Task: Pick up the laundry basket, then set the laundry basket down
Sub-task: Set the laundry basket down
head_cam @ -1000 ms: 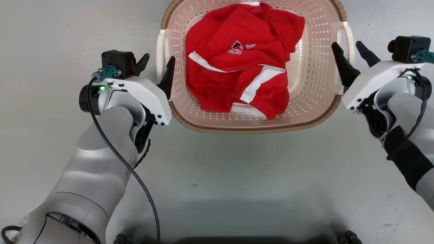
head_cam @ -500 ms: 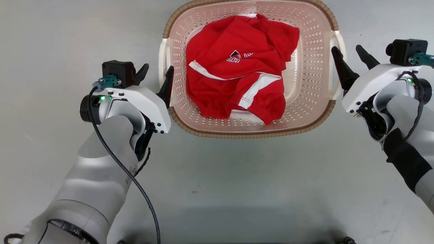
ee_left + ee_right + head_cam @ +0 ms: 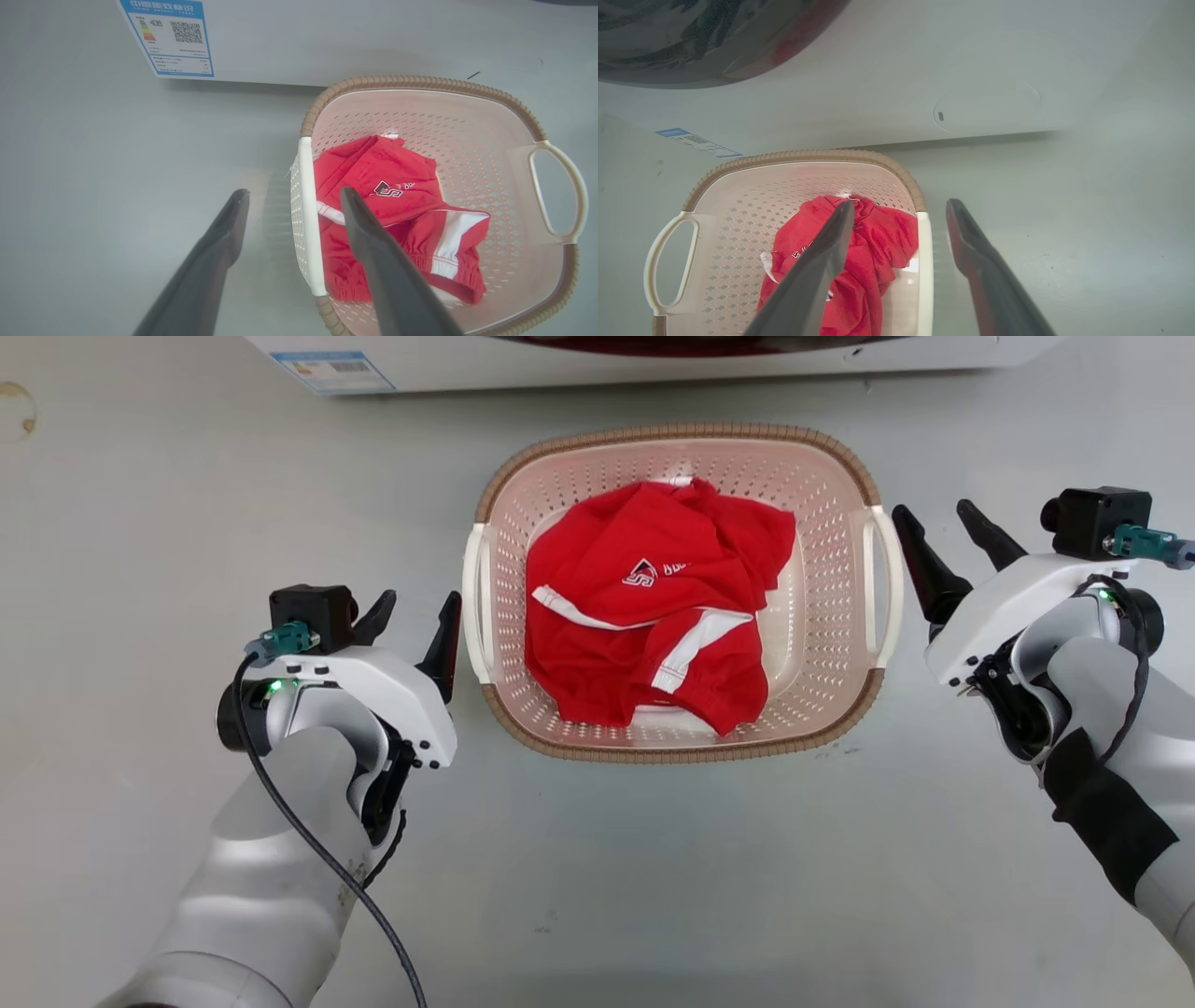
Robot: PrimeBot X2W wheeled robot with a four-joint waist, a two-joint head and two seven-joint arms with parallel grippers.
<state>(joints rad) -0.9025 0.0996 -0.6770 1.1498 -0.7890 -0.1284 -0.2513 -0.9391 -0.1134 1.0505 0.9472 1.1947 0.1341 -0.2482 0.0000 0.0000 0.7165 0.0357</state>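
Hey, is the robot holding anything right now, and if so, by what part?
Nothing is held. The left gripper and right gripper are both open, each beside one of the white handles of the laundry basket, which sits on the floor.

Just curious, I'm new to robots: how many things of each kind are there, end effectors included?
Laundry basket: 1
Red clothing heap: 1
Washer: 1
End effectors: 2, left end effector and right end effector
Total: 5
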